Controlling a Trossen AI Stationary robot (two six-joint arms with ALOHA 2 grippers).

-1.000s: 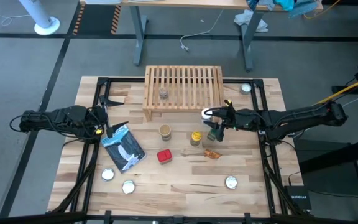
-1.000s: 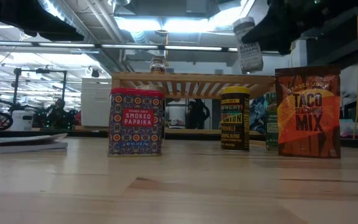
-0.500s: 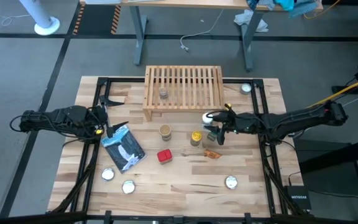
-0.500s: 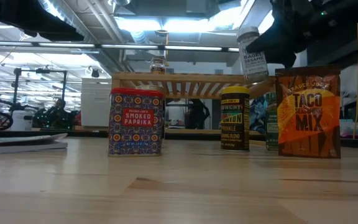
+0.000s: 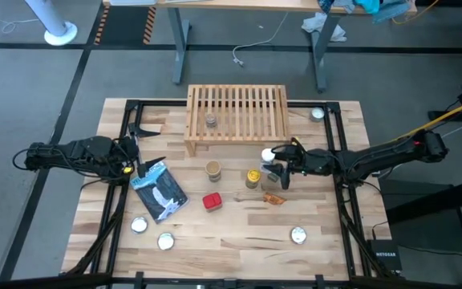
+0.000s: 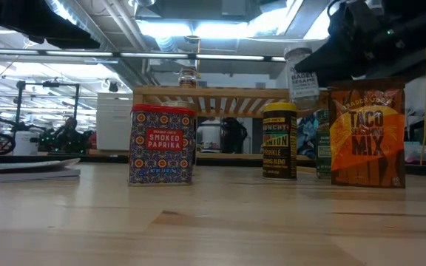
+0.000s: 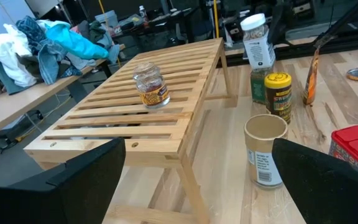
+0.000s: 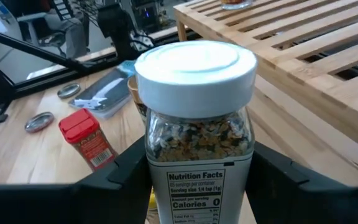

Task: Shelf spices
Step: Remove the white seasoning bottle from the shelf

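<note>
The light-wood shelf (image 5: pixel 237 112) stands at the table's far middle, with a small clear jar (image 5: pixel 212 120) on its slats. In front of it stand a tan-lidded jar (image 5: pixel 213 168), a yellow-lidded jar (image 5: pixel 253 177), a red tin (image 5: pixel 212 201) and an orange packet (image 5: pixel 273 197). A green jar (image 6: pixel 322 144) shows behind the packet. My right gripper (image 5: pixel 279 164) is shut on a white-lidded jar (image 8: pixel 196 62), in the air off the shelf's near right corner. My left gripper (image 5: pixel 147 147) waits open at the table's left. My right gripper pinches the white-lidded jar's clear body (image 8: pixel 160 168), below the lid, between its two fingers (image 8: pixel 120 177), one on each side. The fingers come nearly level from the table's right side. The jar stands about upright, lid up, lifted clear of the table (image 6: pixel 302 74).
A blue-and-white pouch (image 5: pixel 160 191) lies at the left. Flat silver discs lie at the near left (image 5: pixel 139 225) and near right (image 5: pixel 297 235), and a small pale-lidded container stands at the far right (image 5: pixel 318 114). Bare wood shows along the near edge.
My right gripper has sunk with the white-lidded jar and drawn a little toward the table's near edge. The jar has come from lid-high above the shelf top down to about its level, still clear of the table.
</note>
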